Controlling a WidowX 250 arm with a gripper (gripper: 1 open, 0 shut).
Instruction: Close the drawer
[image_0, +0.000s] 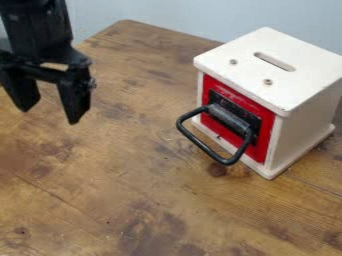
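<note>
The drawer (241, 122) has a red front with a black label and sits in a cream-white cube box (297, 92) at the right. It stands shut, its black wire-loop handle (205, 144) sticking forward above the wood. My black gripper (48, 100) hangs at the left, pointing down over the table, well apart from the drawer. Its two fingers (76, 104) are spread wide with nothing between them.
The wooden table (120, 190) spreads under everything. The box's white top has a slot (277, 61) and two small screws. The table's far edge (160, 24) runs along the back, with a pale wall behind.
</note>
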